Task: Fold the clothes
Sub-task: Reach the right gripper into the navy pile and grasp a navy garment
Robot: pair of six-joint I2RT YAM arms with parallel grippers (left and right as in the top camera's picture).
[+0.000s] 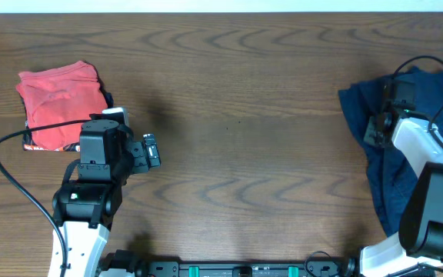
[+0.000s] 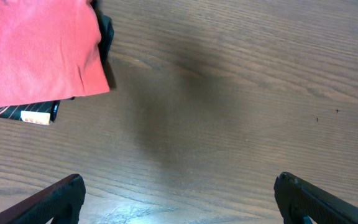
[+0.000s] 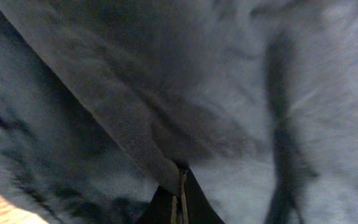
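Note:
A wrinkled dark navy cloth garment (image 1: 377, 142) lies bunched at the table's right edge. My right gripper (image 1: 376, 129) sits on its upper part and is shut on a fold of the navy cloth (image 3: 135, 124), which fills the right wrist view; the fingertips (image 3: 180, 180) meet around the fold. My left gripper (image 1: 151, 151) is open and empty over bare wood at the left, its two dark fingers at the bottom of the left wrist view (image 2: 179, 199).
A folded red garment (image 1: 58, 102) lies at the back left on a dark striped item; it also shows in the left wrist view (image 2: 36, 50). A black cable (image 1: 14, 181) loops by the left arm. The wooden table (image 1: 244, 115) spans the scene.

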